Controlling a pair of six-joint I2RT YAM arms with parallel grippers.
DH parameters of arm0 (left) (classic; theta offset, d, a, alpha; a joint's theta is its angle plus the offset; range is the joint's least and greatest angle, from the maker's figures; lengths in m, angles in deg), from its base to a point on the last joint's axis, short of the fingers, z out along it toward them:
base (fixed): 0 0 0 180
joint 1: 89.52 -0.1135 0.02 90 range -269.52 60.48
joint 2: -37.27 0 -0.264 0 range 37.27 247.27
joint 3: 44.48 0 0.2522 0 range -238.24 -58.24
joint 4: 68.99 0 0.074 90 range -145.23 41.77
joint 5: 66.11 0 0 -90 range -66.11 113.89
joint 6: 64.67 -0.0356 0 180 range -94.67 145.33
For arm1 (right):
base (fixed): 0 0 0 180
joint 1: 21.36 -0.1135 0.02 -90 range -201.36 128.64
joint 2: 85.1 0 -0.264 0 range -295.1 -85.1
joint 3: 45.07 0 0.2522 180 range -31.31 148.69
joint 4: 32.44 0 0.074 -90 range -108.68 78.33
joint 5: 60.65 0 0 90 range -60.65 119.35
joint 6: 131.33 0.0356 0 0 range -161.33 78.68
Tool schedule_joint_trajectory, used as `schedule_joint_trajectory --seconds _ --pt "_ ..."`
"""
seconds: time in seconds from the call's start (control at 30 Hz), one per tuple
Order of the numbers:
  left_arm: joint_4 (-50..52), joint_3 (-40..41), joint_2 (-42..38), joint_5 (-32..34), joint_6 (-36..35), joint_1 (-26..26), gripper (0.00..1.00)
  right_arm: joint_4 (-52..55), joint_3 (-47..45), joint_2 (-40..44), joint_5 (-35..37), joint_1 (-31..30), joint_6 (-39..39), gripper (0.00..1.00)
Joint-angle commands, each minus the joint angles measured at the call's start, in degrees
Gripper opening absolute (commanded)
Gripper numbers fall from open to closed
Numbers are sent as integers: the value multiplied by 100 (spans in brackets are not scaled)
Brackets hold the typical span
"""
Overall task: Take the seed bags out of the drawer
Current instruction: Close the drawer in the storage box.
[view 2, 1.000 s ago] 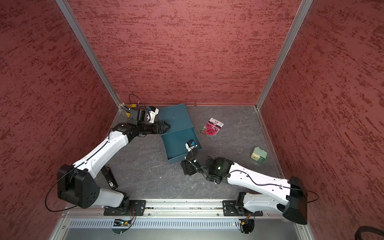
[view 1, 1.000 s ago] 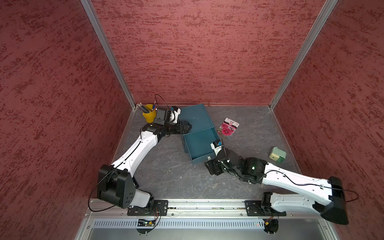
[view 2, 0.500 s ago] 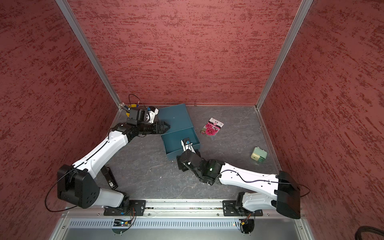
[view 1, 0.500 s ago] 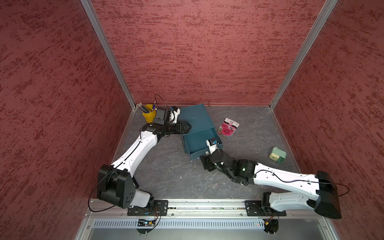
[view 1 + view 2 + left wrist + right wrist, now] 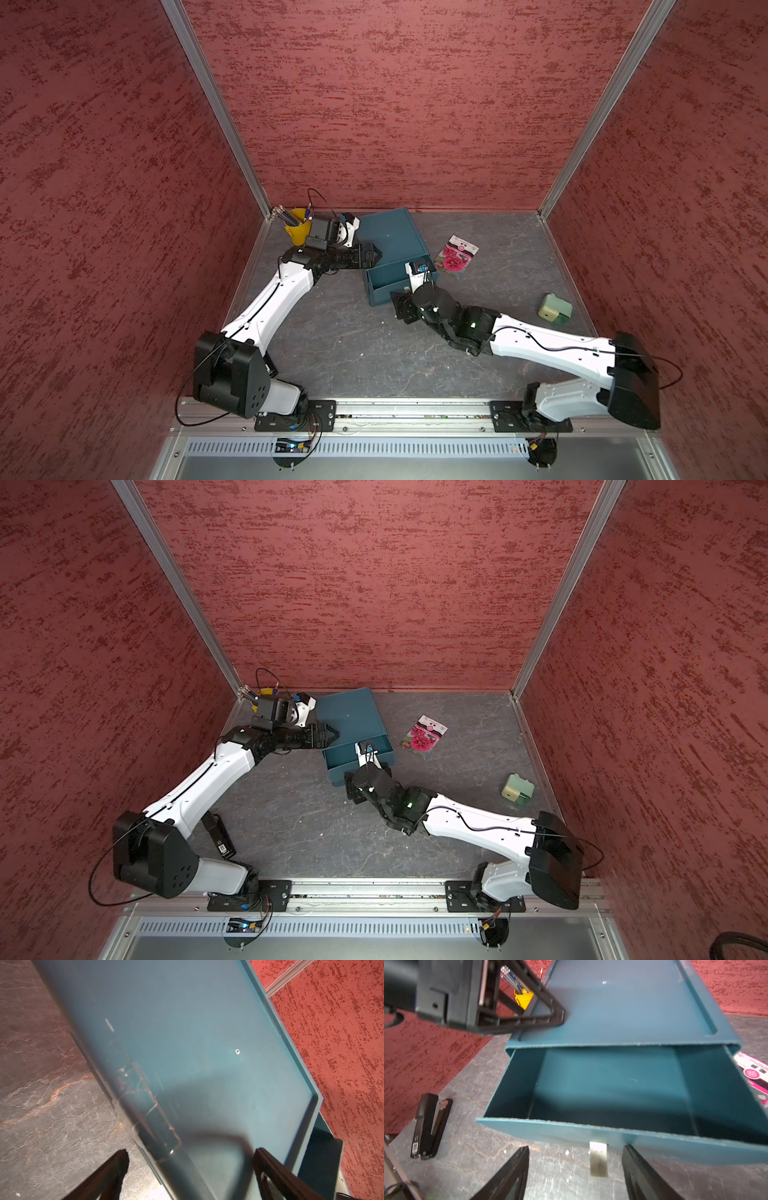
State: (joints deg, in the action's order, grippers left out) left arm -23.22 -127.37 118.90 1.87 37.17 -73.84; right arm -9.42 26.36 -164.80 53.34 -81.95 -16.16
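1 seed bag [image 5: 456, 258] lies beside the drawer [image 5: 380, 294]: likely light, slick, best pinched by an edge. The right gripper [image 5: 576, 1148], at its front, and the left gripper [image 5: 191, 1151] gape empty.

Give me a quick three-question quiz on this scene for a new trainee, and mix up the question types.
1. True or false: the pink seed bag lies inside the drawer.
2. What stands in the back corner near the left gripper? A) stapler B) yellow cup C) green box
3. Fill in: the right gripper is ___ in front of the drawer's handle tab.
Key: 1 false, it lies on the table beside the drawer. 2 B. 3 open.
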Motion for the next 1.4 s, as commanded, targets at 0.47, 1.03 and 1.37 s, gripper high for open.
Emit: schedule_joint_trajectory --seconds 0.47,1.03,1.37 --pt "245 118 -130 -39 -160 -104 97 -815 649 -928 -500 459 -71 74" --pt "278 127 -165 -76 -117 -100 97 -993 820 -1308 -723 758 50 75" --pt "265 145 -166 -32 -99 -103 97 -654 335 -748 -1089 760 649 78"
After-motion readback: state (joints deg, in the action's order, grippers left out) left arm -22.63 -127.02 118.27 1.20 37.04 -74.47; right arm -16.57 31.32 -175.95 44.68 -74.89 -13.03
